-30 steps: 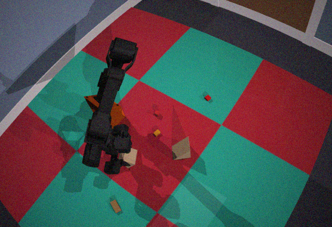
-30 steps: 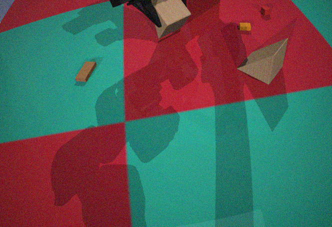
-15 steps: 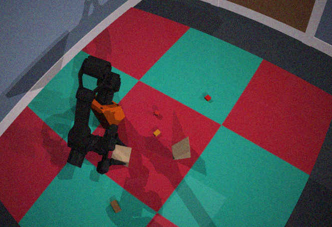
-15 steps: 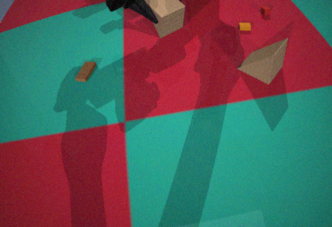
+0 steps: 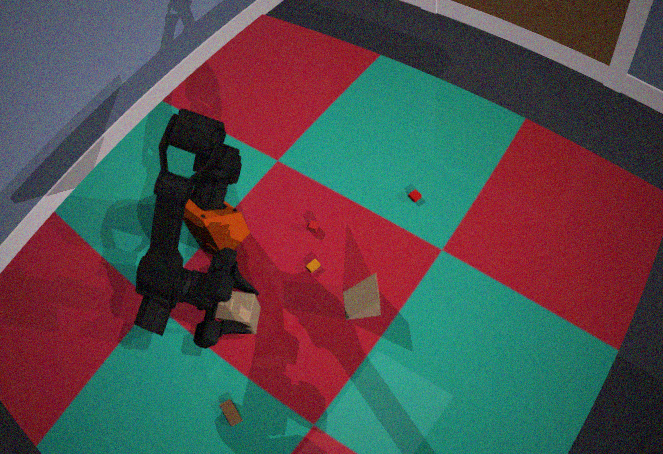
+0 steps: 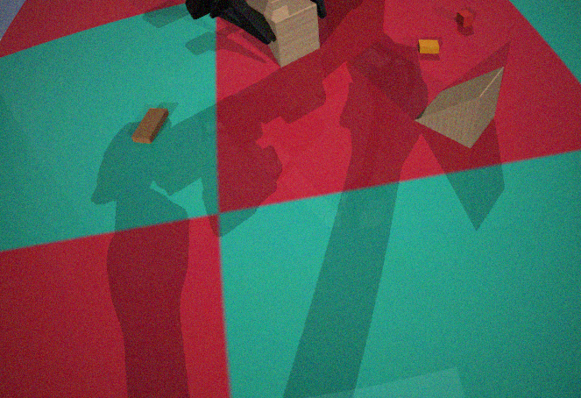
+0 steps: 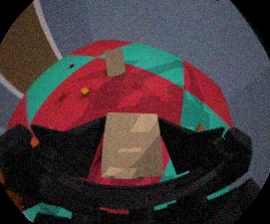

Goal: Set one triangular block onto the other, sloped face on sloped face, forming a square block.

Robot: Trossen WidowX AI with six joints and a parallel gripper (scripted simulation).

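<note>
One pale wooden triangular block stands between the fingers and appears to rest on the table. Its face away from the hand is turned toward the exterior camera; its lower rear part is hidden by the hand. My gripper is open, with a finger on either side of that block. Whether a finger still touches it, I cannot tell. The other triangular block stands apart on the red square, to the right in the top view, with a thin ridge at its top.
A yellow block and a small red piece lie behind the free triangular block. A red cube lies farther back. A brown block lies on green. The orange arm base is near the hand.
</note>
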